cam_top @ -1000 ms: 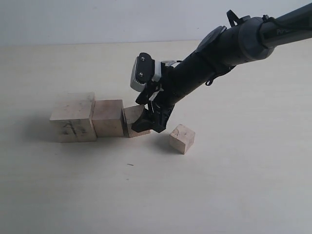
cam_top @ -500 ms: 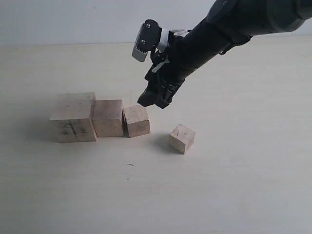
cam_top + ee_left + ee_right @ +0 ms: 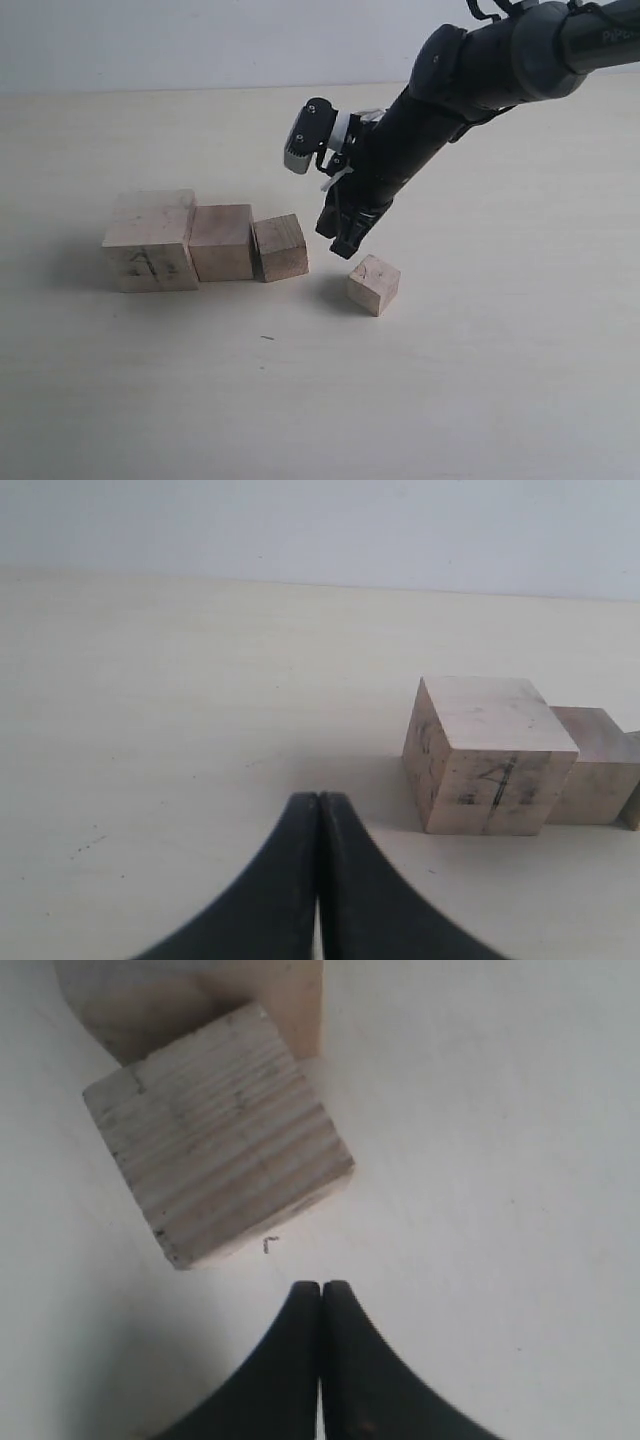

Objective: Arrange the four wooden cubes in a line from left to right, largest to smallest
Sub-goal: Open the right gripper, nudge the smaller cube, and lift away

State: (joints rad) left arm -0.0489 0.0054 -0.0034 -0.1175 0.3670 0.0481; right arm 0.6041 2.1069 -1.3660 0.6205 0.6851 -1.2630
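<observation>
Plainly, in the exterior view three cubes sit touching in a row at the left middle of the frame: the largest cube (image 3: 150, 245), the second cube (image 3: 222, 242) and the third cube (image 3: 280, 247), which is turned a little askew. The smallest cube (image 3: 374, 284) stands apart just right of centre, also rotated. The right gripper (image 3: 345, 238) hangs between those two, carrying nothing. In the left wrist view the left gripper (image 3: 318, 800) is pressed closed and empty, near the largest cube's scribbled face; pushing forward would likely shove the row. In the right wrist view the right gripper's fingers are pressed together and empty, the third cube lies just ahead of the tips with the second touching it behind, and only a sliver of the smallest cube shows at the lower left edge. My judgement: coming down closed would push the smallest cube away, a grip across its corners could twist it, and setting it down tight could knock the skewed third cube further.
</observation>
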